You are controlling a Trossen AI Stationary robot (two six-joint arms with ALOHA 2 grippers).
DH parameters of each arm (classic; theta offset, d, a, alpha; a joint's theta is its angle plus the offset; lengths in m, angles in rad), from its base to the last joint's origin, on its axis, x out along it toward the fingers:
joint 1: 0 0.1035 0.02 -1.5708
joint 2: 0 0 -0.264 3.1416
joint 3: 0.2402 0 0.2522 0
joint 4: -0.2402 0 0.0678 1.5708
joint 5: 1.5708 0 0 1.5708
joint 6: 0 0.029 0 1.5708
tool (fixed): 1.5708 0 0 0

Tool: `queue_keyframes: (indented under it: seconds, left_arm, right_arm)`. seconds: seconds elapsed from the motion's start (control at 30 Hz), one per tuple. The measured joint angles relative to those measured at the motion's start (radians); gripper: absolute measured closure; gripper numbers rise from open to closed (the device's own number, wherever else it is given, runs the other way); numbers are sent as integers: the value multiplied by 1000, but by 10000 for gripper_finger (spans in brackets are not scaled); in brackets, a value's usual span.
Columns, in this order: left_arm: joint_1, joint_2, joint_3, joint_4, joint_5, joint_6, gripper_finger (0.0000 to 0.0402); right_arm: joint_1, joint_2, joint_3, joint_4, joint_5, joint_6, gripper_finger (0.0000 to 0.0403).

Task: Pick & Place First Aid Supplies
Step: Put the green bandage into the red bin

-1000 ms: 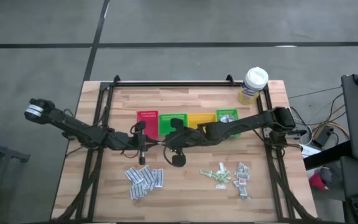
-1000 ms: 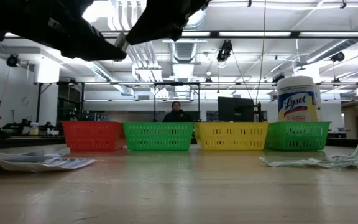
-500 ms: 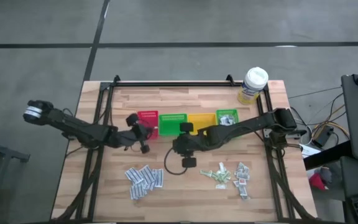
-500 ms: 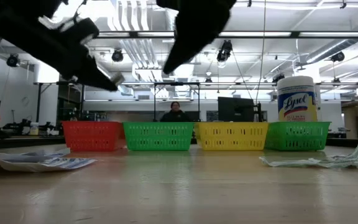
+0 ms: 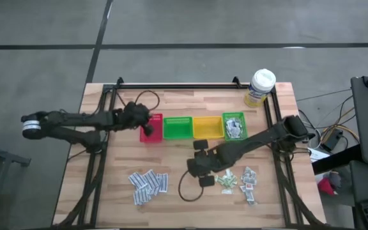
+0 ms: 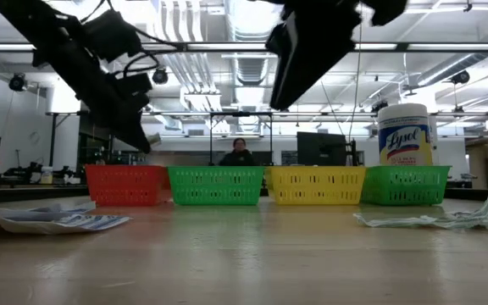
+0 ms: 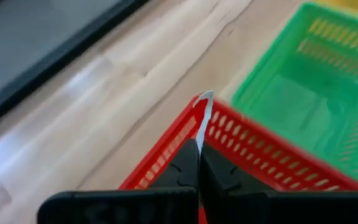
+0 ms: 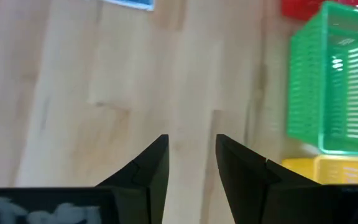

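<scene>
From above, the left gripper (image 5: 147, 130) sits over the red bin (image 5: 152, 127), at the left end of a row of four bins. Next in the row come a green bin (image 5: 177, 128), a yellow bin (image 5: 206, 128) and another green bin (image 5: 234, 126) with small packs inside. The right gripper (image 5: 200, 146) hangs over bare wood of the table (image 5: 184, 96), just in front of the yellow bin. A pile of white-blue sachets (image 5: 148, 184) lies on the table, nearer the front edge than the left gripper and well apart from it. A second pile of pale green and white-red sachets (image 5: 238, 179) lies close to the right arm, a little past the right gripper toward the table's right side. A yellow wipes tub (image 5: 259, 87) stands at the far right corner.

From table height, both arms hang above the bins. The sachets lie flat on the wood, far below them, at both sides.

From the left wrist, the fingers (image 7: 185, 168) are pressed together on one thin sachet (image 7: 204, 118). It sticks straight out past the tips, over the red bin's rim.

From the right wrist, the fingers (image 8: 151, 168) stand a little apart with nothing between them. Bare wood lies under them. One blue sachet edge (image 8: 129, 3) shows far ahead.
</scene>
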Motion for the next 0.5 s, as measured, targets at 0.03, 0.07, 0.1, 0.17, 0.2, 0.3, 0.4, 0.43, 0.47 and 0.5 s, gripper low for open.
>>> queue_keyframes:
  seconds: [0.03,0.07,0.1,0.17,0.2,0.3,0.4,0.43,0.47,0.5]
  left_arm:
    - [23,0,5,-17,26,-3,401]
    - [40,0,9,-27,50,-6,401]
    - [53,0,12,-33,70,-6,401]
    - [65,0,15,-56,93,-17,401]
    - [65,0,15,-68,94,-25,401]
    - [64,13,15,-79,111,-54,402]
    - [54,57,14,-79,147,-86,402]
    - [51,76,15,-82,147,-87,402]
    - [49,95,16,-89,146,-89,402]
    - [49,114,20,-92,145,-96,402]
  right_arm:
    - [11,0,0,-6,0,2,272]
    - [23,0,0,-17,0,3,270]
    - [35,0,0,-25,0,6,269]
    - [57,0,0,-40,0,23,266]
    - [67,0,0,-53,0,35,266]
    - [97,0,0,-95,0,76,268]
    - [123,0,0,-124,0,112,274]
    - [130,0,0,-128,1,121,276]
    - [137,0,0,-127,1,129,278]
    - [143,0,0,-127,1,136,280]
